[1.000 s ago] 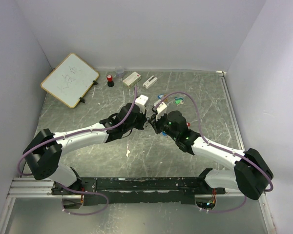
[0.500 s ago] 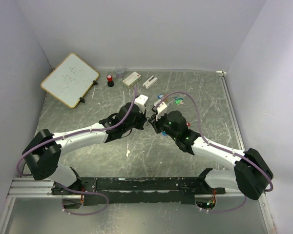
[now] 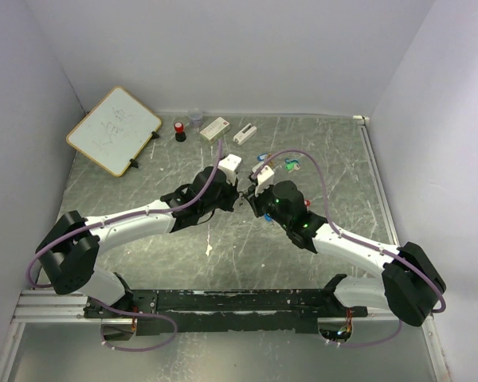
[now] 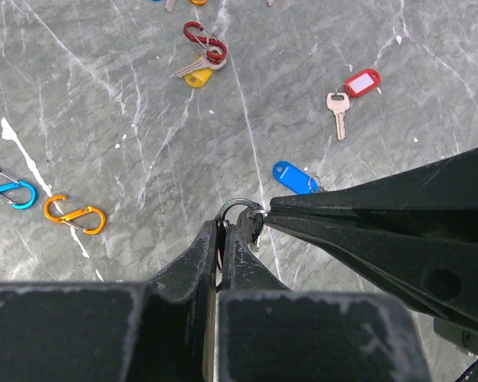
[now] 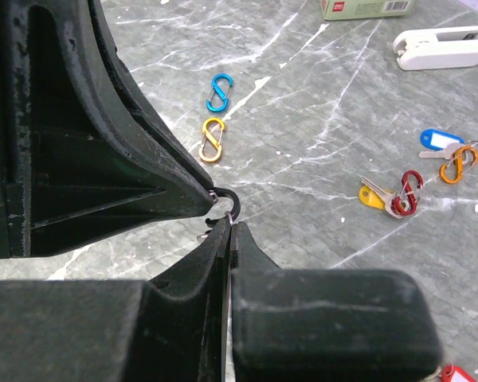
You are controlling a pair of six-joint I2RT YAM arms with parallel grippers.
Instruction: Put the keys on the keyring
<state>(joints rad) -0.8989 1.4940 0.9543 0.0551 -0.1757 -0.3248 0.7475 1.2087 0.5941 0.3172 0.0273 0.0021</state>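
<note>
Left tool [image 4: 229, 228] clamped on keyring [image 4: 237, 201] | right tool [image 5: 229, 224] shut, tip at it | both unmoved since 1 s ago

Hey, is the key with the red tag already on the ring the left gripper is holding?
No, the red-tagged key lies loose on the table, clearly apart from the keyring.

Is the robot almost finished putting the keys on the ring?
Not nearly. Done: the left jaws are shut on the keyring. In hand: the right jaws, also shut, meet that ring tip to tip; whether a key is going on is too small to tell. Left: the blue-tagged key and the red-tagged key lie on the table, off the ring.
</note>
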